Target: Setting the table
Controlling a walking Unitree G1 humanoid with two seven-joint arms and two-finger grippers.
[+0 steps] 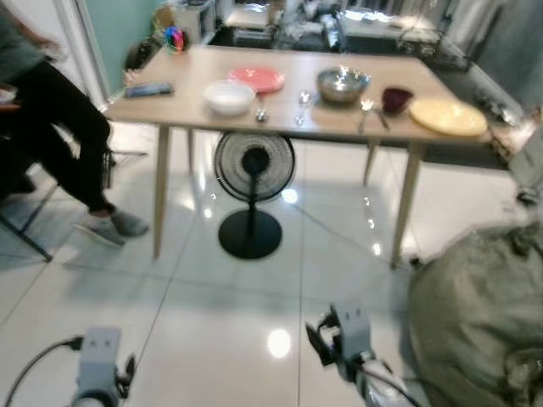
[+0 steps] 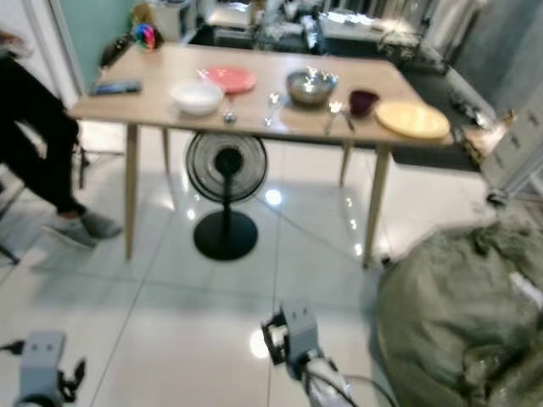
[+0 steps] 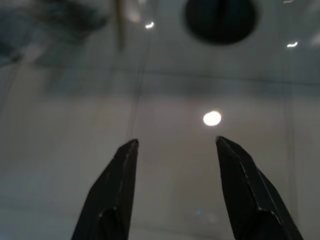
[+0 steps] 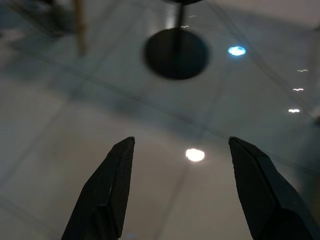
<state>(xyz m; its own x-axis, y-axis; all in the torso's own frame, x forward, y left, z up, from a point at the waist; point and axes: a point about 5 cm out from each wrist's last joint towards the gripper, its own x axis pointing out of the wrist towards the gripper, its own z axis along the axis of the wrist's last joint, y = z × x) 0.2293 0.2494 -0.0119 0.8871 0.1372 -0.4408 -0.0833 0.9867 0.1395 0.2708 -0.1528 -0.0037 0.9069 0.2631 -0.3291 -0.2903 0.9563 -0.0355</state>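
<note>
You see a pale wood tabletop (image 1: 195, 80) carrying a round pink plate (image 1: 256, 79), white bowl (image 1: 229, 97), shiny steel bowl (image 1: 343, 85) and yellow plate (image 1: 448, 116). Left end effector (image 3: 175, 145) and right end effector (image 4: 181, 145) hang spread wide over glossy floor tiles (image 1: 221, 314).

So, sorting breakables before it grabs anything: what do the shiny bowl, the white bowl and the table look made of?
Shiny bowl: probably polished steel, with bright mirror-like glints. White bowl: glossy white, ceramic or plastic, can't tell. Table: light wood or wood-look laminate, matte, pale legs.
</note>
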